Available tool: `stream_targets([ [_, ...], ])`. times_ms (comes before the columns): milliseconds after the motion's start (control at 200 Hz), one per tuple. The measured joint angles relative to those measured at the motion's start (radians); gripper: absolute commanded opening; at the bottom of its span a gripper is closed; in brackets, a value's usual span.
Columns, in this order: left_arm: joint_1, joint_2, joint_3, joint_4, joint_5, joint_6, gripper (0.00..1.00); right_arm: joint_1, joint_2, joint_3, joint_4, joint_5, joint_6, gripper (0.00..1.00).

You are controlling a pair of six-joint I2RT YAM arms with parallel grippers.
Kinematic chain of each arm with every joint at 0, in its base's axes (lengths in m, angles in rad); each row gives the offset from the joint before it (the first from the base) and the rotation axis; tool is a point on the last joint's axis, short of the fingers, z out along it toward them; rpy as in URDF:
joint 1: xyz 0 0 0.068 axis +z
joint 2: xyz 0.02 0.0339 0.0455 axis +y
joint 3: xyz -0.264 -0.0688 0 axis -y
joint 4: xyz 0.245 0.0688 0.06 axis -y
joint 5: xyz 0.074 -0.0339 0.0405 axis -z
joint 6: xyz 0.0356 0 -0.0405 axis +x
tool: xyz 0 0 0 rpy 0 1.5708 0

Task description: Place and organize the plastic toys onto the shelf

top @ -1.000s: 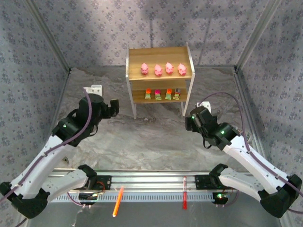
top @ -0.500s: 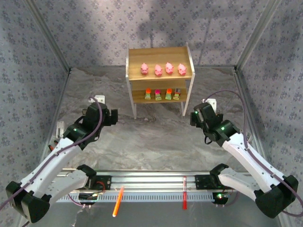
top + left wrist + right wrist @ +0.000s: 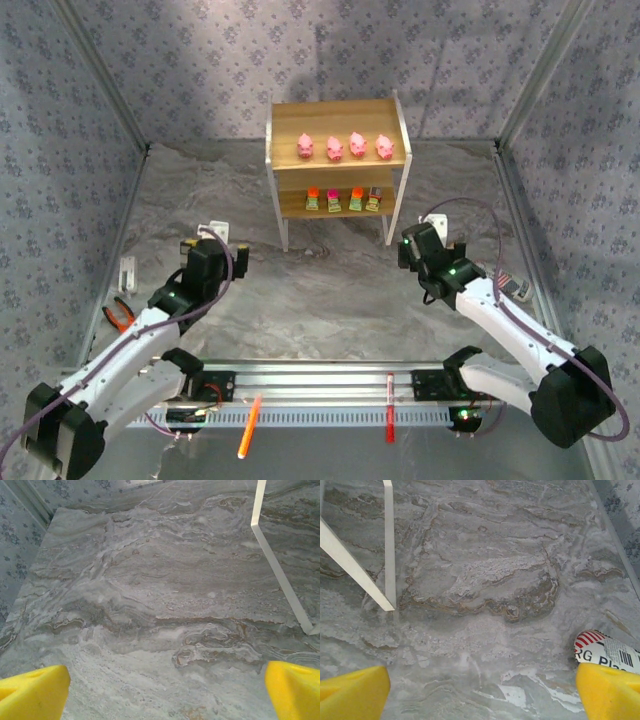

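Note:
The shelf [image 3: 336, 165] stands at the back centre of the table. Several pink pig toys [image 3: 343, 147] sit in a row on its top board. Several blocky yellow-green toys [image 3: 343, 199] line its lower board. My left gripper [image 3: 226, 252] hangs low over bare table, left of the shelf's front legs. Its yellow fingers [image 3: 35, 692] stand wide apart and open, with nothing between them [image 3: 167, 690]. My right gripper [image 3: 413, 243] sits just right of the shelf. It is open too [image 3: 482, 690], with only marbled table between its pads. A white shelf leg [image 3: 389, 540] shows at its left.
Orange-handled pliers [image 3: 118, 314] lie by the left wall. A printed packet [image 3: 605, 652] rests next to my right finger, near the right wall [image 3: 510, 283]. An orange pen [image 3: 249, 427] and a red pen [image 3: 389, 420] lie on the front rail. Another white shelf leg [image 3: 277, 565] shows.
The left arm has drawn back from the shelf, and both arms have sunk lower toward the table. The left arm's retreat has uncovered the pliers. The right jaws have spread a little wider.

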State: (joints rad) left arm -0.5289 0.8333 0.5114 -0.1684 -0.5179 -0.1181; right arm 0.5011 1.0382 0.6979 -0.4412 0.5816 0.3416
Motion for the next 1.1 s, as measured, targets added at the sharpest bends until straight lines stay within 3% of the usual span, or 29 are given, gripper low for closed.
stream_targets([
  [575, 0.128, -0.005, -0.203, 0.364, 0.133, 0.149, 1.00, -0.056, -0.020, -0.204, 0.436, 0.034, -0.185, 1.00],
  [875, 0.327, 0.056, -0.227, 0.521, 0.237, 0.162, 1.00, -0.133, 0.079, -0.211, 0.622, 0.016, -0.264, 0.99],
  [1099, 0.470, 0.290, -0.223, 0.670, 0.349, 0.158, 1.00, -0.248, 0.151, -0.211, 0.744, -0.056, -0.291, 0.99],
])
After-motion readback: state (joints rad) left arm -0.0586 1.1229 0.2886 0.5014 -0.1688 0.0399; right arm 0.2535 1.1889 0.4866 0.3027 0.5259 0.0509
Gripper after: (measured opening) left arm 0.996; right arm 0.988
